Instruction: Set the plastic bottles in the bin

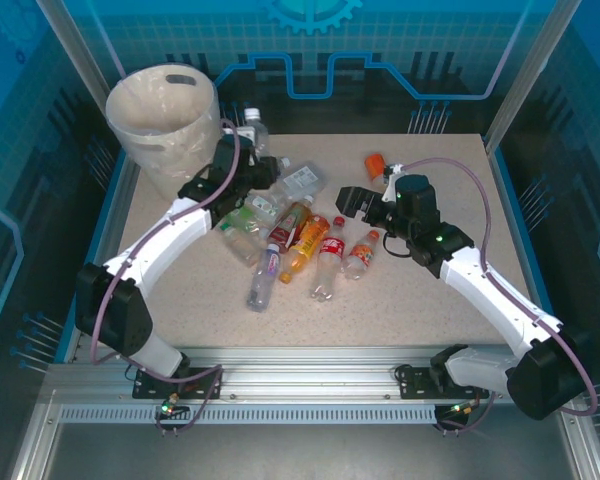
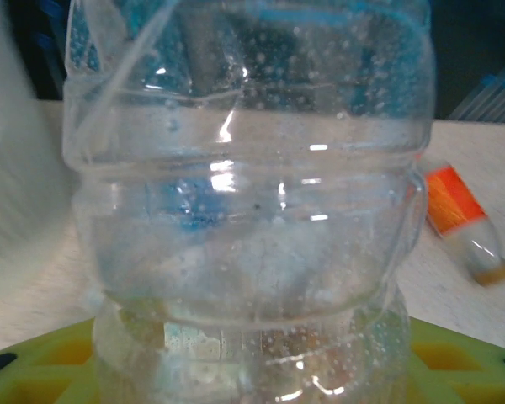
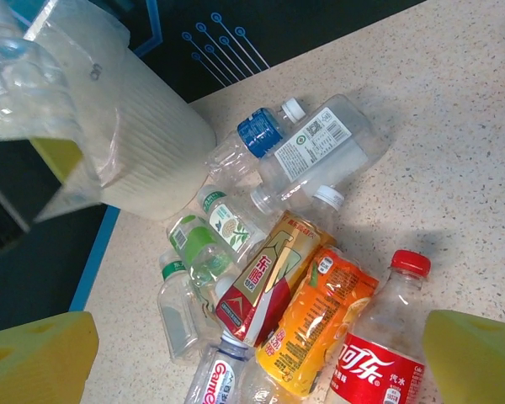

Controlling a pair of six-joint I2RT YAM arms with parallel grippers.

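The cream-white bin point(image 1: 165, 110) stands at the table's far left corner. Beside it, my left gripper point(image 1: 260, 172) is shut on a clear plastic bottle point(image 2: 244, 210), with its yellow fingers point(image 2: 34, 370) low on either side; the same bottle point(image 3: 17, 67) hangs in front of the bin point(image 3: 143, 143). Several bottles lie in a pile mid-table: a Coca-Cola one point(image 3: 379, 353), an orange one point(image 3: 320, 320), a red-and-gold one point(image 3: 269, 278), green-labelled ones point(image 3: 206, 244) and a blue-labelled one point(image 3: 252, 135). My right gripper point(image 1: 352, 200) hovers open over the pile's right side, holding nothing.
One orange bottle point(image 1: 376, 160) lies apart near the far edge, right of the pile, and shows as well in the left wrist view point(image 2: 463, 219). A blue-labelled bottle point(image 1: 263, 278) lies nearest the arm bases. Metal posts and blue panels enclose the table.
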